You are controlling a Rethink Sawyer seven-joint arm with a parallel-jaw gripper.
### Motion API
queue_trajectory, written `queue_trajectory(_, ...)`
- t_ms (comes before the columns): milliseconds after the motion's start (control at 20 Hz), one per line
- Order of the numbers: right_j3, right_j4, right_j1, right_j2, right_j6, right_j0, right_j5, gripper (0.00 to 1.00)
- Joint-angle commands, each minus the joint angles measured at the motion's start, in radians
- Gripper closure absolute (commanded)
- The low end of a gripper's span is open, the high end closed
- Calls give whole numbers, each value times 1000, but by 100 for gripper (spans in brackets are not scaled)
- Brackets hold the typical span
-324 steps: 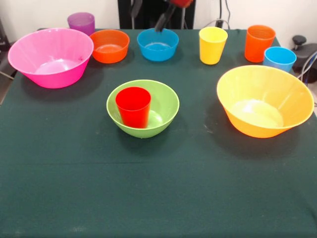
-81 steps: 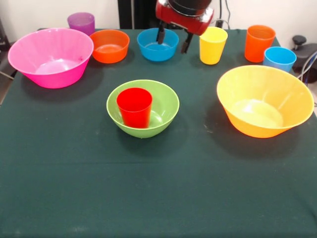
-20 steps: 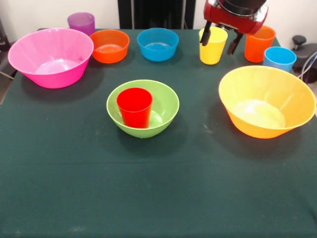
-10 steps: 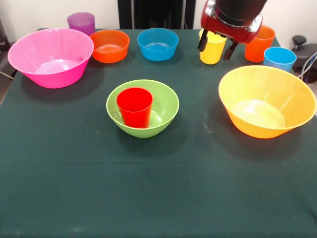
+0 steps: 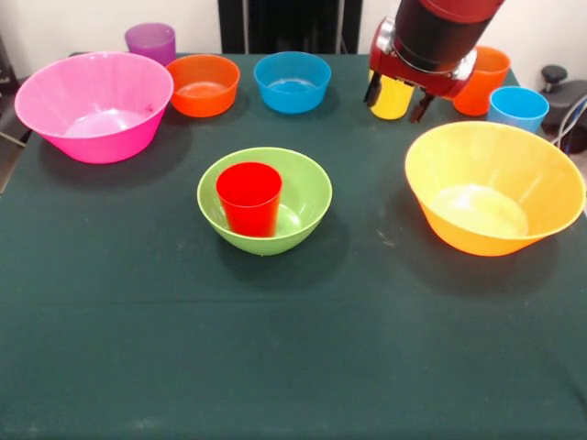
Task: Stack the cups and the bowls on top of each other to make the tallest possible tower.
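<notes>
Hiding the top of the yellow cup [image 5: 393, 99], the gripper [image 5: 396, 99] hovers above and in front of it, jaws spread.

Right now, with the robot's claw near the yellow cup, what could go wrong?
The gripper hovers above and in front of the yellow cup with its fingers open; an off-centre squeeze could tip it. The orange cup and yellow-orange bowl sit close and might get bumped. Dropped crooked onto the red cup in the green bowl, it could topple.

This looks like a robotics lab: a red and black robot arm [image 5: 436, 37] reaches over a table [image 5: 293, 348] draped in dark green cloth, bright plastic bowls and cups are laid out on it, and cables [image 5: 573, 115] hang past the table's edge by a bare white wall [image 5: 73, 23].
</notes>
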Motion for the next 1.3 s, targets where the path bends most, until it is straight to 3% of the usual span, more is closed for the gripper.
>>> queue_trajectory(50,-36,31,53,71,176,31,-35,0)
queue_trajectory(500,-31,63,43,59,197,53,-20,0)
queue_trajectory(800,8,58,-80,2,183,85,100,0)
queue_trajectory(1300,1,53,-118,-1,97,29,167,0)
